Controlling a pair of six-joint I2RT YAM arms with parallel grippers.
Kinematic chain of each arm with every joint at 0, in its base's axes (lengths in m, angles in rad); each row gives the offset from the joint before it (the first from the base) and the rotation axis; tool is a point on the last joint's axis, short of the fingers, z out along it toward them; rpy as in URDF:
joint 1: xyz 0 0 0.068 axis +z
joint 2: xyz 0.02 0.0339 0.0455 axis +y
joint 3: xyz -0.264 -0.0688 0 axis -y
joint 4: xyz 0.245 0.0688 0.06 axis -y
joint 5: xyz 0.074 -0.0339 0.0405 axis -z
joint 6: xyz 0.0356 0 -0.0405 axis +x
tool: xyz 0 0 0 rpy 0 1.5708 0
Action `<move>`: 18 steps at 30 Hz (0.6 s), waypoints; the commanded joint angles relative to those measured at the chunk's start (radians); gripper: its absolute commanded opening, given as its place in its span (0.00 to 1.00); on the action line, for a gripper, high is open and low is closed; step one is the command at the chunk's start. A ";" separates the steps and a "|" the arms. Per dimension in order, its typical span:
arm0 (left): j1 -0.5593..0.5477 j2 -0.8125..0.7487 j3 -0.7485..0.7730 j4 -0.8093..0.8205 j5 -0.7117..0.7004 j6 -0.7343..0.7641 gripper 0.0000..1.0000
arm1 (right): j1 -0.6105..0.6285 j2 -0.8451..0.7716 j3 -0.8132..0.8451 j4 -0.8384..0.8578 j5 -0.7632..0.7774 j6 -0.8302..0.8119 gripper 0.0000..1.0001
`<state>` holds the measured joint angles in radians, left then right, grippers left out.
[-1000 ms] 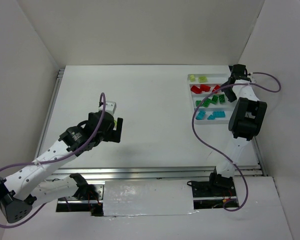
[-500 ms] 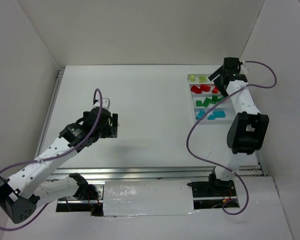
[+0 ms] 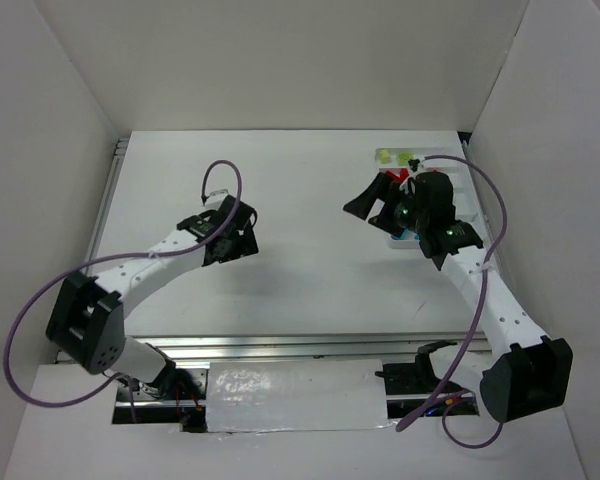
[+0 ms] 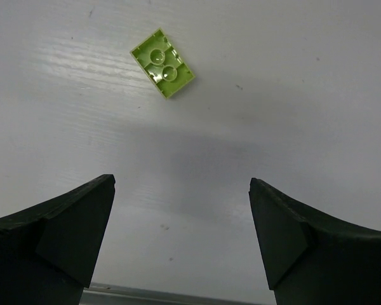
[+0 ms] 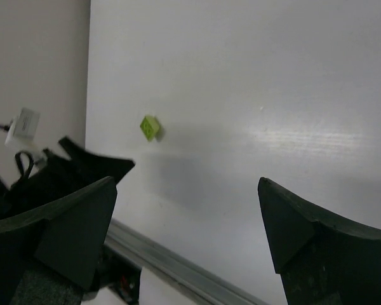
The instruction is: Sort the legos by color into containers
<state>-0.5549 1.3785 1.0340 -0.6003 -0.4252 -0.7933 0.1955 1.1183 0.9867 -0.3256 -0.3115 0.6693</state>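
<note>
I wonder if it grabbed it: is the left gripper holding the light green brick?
No, the light green brick lies on the table, beyond the open left gripper.

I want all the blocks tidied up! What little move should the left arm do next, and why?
Probably ease the left gripper forward and down over the yellow-green lego. That brick lies loose on the table, just ahead of the open, empty jaws and not yet between them, so closing now would likely catch nothing.
</note>
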 commanded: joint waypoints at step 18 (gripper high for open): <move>0.165 0.430 0.161 0.037 -0.104 -0.429 0.92 | 0.067 -0.238 -0.168 0.010 -0.216 -0.066 1.00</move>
<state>-0.4160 1.7855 1.1767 -0.5858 -0.5346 -1.2060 0.2512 0.9131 0.8242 -0.3286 -0.5018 0.6289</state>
